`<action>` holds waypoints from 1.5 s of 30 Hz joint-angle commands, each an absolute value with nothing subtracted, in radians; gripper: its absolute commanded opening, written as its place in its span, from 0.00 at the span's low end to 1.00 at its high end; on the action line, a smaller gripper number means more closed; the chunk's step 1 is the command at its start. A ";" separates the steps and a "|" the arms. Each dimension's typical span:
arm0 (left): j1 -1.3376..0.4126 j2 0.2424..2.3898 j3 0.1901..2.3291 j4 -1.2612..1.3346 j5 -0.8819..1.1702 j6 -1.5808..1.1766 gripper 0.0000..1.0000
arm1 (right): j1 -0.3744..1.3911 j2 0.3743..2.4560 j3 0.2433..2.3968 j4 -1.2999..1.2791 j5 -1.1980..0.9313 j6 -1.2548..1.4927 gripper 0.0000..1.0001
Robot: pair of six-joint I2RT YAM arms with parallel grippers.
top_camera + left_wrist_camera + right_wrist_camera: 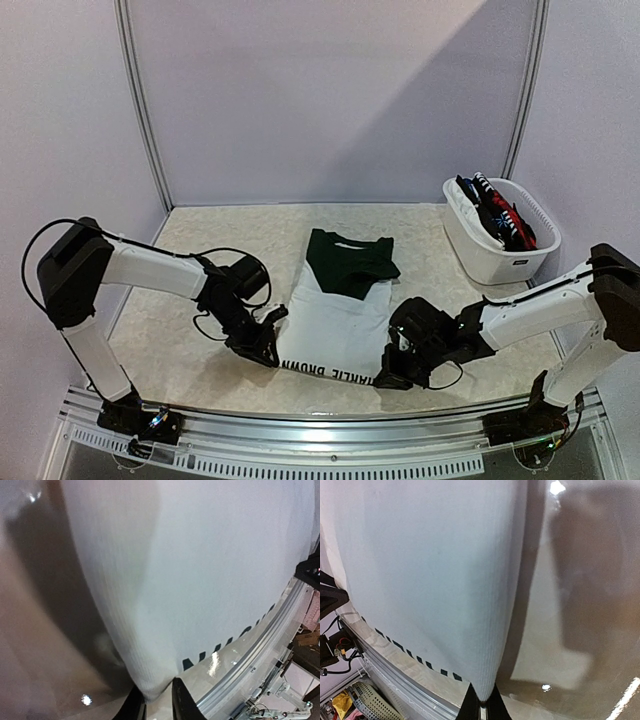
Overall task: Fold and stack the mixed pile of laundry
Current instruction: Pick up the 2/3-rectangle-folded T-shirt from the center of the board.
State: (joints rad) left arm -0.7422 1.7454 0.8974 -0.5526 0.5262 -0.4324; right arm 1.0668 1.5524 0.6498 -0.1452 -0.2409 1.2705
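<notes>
At its near corners, left gripper (158, 699) is closing on the white T-shirt (335, 320) and right gripper pinches it.

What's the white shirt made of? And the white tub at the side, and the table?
The shirt looks like soft knit cloth, probably cotton, with a matte finish: fine ribs show up close and it drapes. The tub looks like hard, smooth plastic with a slotted rim. The table is hard and shiny, speckled like stone or laminate, and lights glint on it.
</notes>
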 commanded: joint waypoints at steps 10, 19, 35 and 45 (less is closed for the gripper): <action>-0.772 1.717 0.901 -0.566 0.514 -0.469 0.00 | 1.075 1.551 0.726 -0.380 -0.192 1.238 0.00; -0.773 1.628 0.998 -0.733 0.530 -0.487 0.00 | 1.076 1.458 0.822 -0.581 -0.204 1.228 0.00; -0.773 1.474 1.014 -0.884 0.598 -0.603 0.00 | 1.086 1.338 0.924 -0.766 -0.280 1.295 0.00; -0.773 1.416 1.084 -1.011 0.614 -0.626 0.00 | 1.118 1.348 1.058 -0.898 -0.299 1.298 0.00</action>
